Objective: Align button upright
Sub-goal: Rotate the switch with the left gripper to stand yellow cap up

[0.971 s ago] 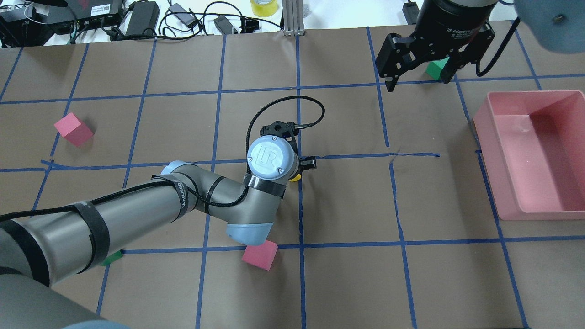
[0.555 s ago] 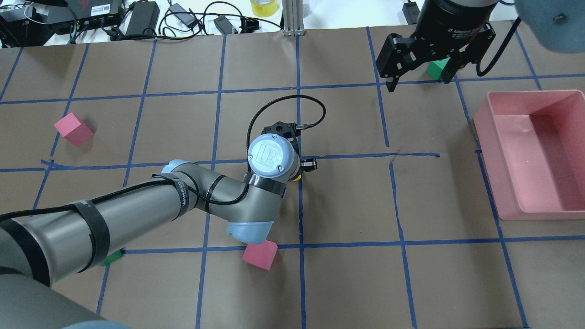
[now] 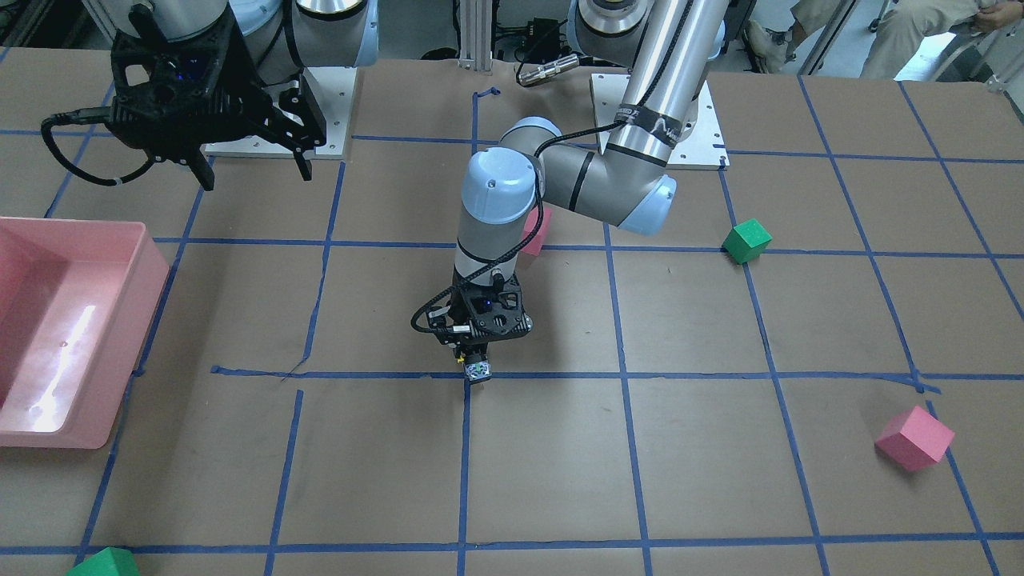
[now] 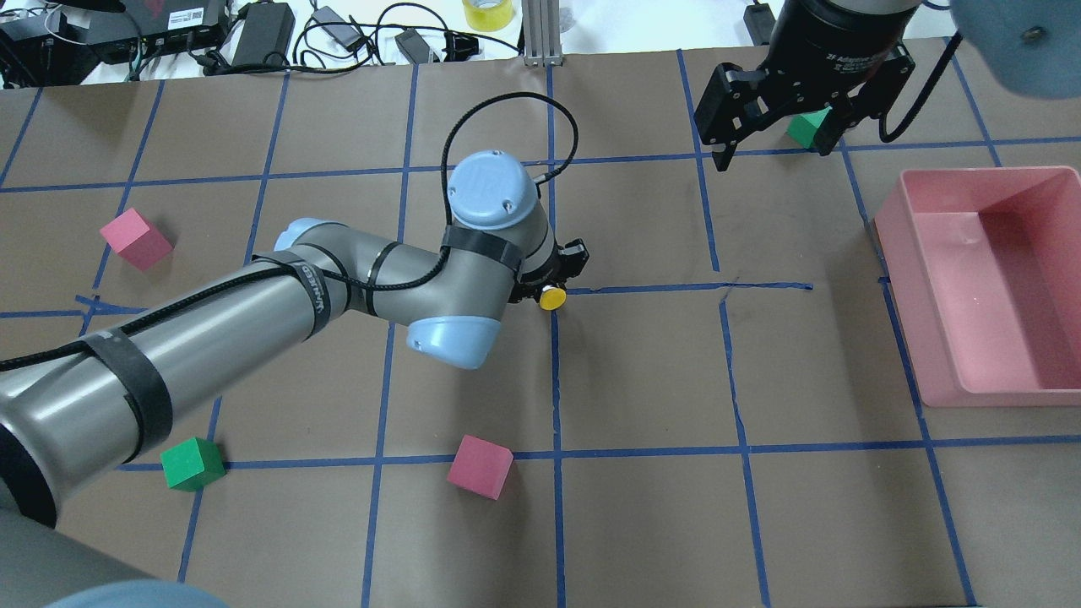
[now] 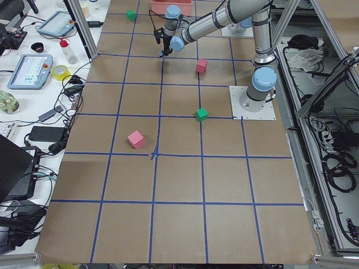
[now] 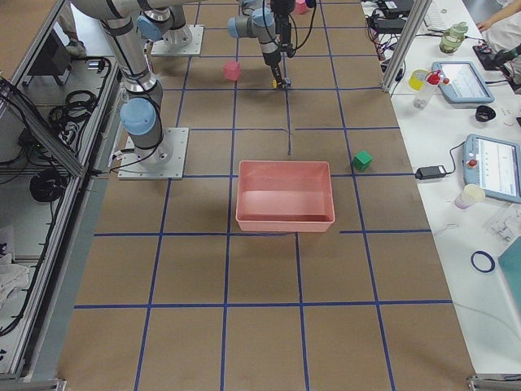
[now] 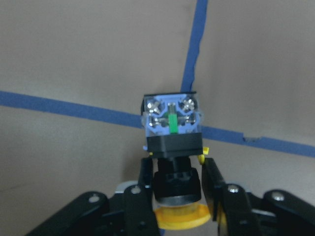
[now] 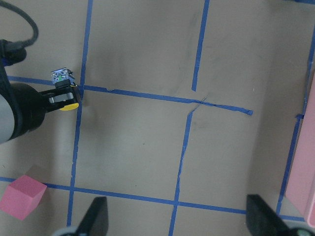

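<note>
A brown paper-covered table [image 4: 642,371] ruled into squares with blue tape fills the scene, with cables and power bricks along its far edge. The button [image 7: 172,123] sits about the middle of the tabletop, well away from every edge and corner, above a crossing of tape lines. The left gripper [image 7: 176,177] has it clamped: the fingers [image 7: 145,172] are drawn in on the black body, between the yellow cap and the pale base block. It is held tilted, cap toward the robot's edge and base toward the operators' edge. Whether the base touches the paper cannot be told.

The right gripper [image 4: 770,145] hangs spread wide and empty high over the robot's side of the table. A pink tub [image 4: 895,228] lies along the right edge, and a pink cube [image 4: 480,466] sits nearer the robot's edge.

The button looks small, light and rigid, hard plastic with metal screws in the base. The round body is probably smooth, so it may twist between flat fingers if nudged. That body seems the best place to hold it, since the wide cap gives poor purchase. The square base should stand steadily once flat on the paper, though the broad cap may make it tippy if set down askew.
</note>
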Robot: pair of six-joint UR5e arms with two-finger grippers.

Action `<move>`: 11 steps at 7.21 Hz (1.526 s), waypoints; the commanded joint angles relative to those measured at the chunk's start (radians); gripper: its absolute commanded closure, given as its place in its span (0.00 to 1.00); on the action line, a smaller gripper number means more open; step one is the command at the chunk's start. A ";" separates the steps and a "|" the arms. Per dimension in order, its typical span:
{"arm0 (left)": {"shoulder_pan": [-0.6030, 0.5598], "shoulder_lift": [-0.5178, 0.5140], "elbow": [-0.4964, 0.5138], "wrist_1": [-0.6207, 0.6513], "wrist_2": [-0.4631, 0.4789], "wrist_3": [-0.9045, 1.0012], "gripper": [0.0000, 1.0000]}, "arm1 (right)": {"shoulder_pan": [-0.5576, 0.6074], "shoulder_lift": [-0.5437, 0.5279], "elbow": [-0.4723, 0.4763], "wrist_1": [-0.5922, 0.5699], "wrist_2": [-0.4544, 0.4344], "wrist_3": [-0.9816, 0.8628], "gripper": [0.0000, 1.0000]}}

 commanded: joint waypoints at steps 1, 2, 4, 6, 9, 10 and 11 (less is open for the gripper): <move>0.170 -0.010 0.018 -0.052 -0.262 -0.260 1.00 | 0.001 0.001 0.001 0.000 0.006 0.000 0.00; 0.231 -0.011 0.013 -0.052 -0.440 -0.378 1.00 | 0.000 0.001 0.001 -0.002 0.006 0.000 0.00; 0.258 -0.018 -0.027 -0.052 -0.605 -0.553 1.00 | 0.001 0.003 0.001 -0.003 0.008 -0.001 0.00; 0.257 -0.027 -0.073 -0.042 -0.618 -0.745 1.00 | 0.001 0.003 0.010 -0.005 0.005 -0.001 0.00; 0.258 -0.044 -0.102 -0.041 -0.791 -0.740 1.00 | -0.002 0.003 0.024 -0.008 0.000 0.000 0.00; 0.258 -0.053 -0.102 -0.039 -0.799 -0.740 1.00 | -0.002 0.003 0.025 -0.017 -0.001 -0.003 0.00; 0.258 -0.073 -0.107 -0.038 -0.802 -0.735 1.00 | -0.002 0.000 0.025 -0.017 -0.005 -0.003 0.00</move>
